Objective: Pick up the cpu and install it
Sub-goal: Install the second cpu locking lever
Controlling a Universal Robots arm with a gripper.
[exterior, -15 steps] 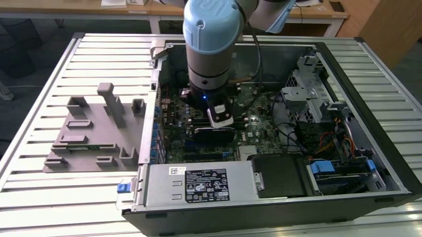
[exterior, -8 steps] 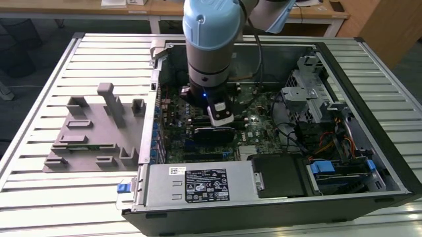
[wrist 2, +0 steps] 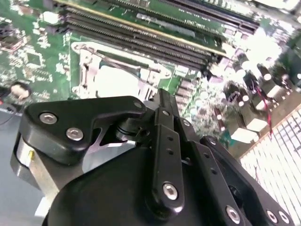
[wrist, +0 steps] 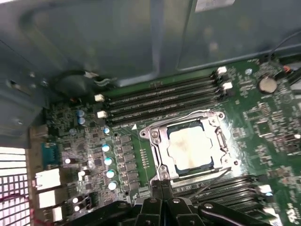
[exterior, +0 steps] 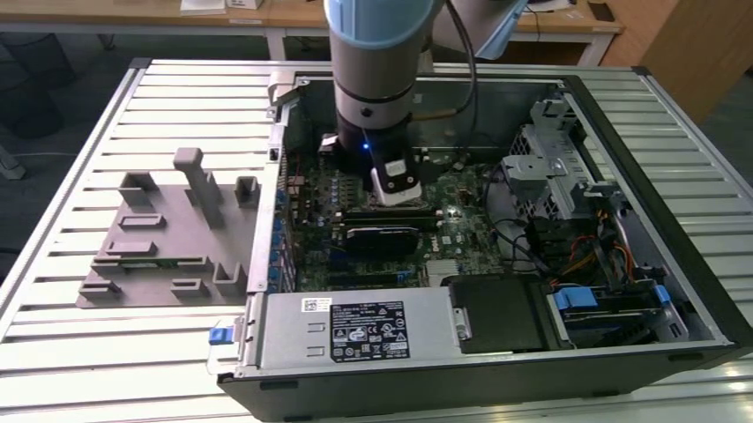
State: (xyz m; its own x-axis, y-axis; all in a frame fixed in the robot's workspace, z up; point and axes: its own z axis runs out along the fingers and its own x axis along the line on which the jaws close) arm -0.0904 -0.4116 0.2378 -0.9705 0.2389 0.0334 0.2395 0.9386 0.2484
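In the exterior view the arm (exterior: 374, 62) reaches straight down into an open case (exterior: 659, 132) that lies on its side on a slatted table (exterior: 70, 150). Its gripper (exterior: 397, 196) hangs low over the green board (exterior: 465, 207), just above a black module (exterior: 379, 240) near the board's middle. Outside the case, toward the exterior view's left, a grey fixture (exterior: 159, 242) with upright blocks rests on the table, well apart from the board. A drive cage (exterior: 553, 145) sits inside the case on the far side of the board from the fixture. In the second wrist view the black gripper (wrist 2: 162, 101) looms in front, and its fingers (wrist 2: 164, 141) lie pressed together with nothing between them. Past the tips, the cpu (wrist 2: 115, 82) shows as a pale square on the board, framed by a metal socket (wrist 2: 87, 59), with long memory slots (wrist 2: 141, 33) running beside it. In the first wrist view the cpu (wrist: 190, 147) lies flat in the socket (wrist: 160, 136), its silvery top smudged, and the gripper (wrist: 162, 181) hovers just beside the socket's edge, apart from the chip, fingers closed and empty. More slots (wrist: 160, 101) lie between the socket and the case wall (wrist: 117, 42), and a row of capacitors (wrist: 109, 160) stands near the socket.
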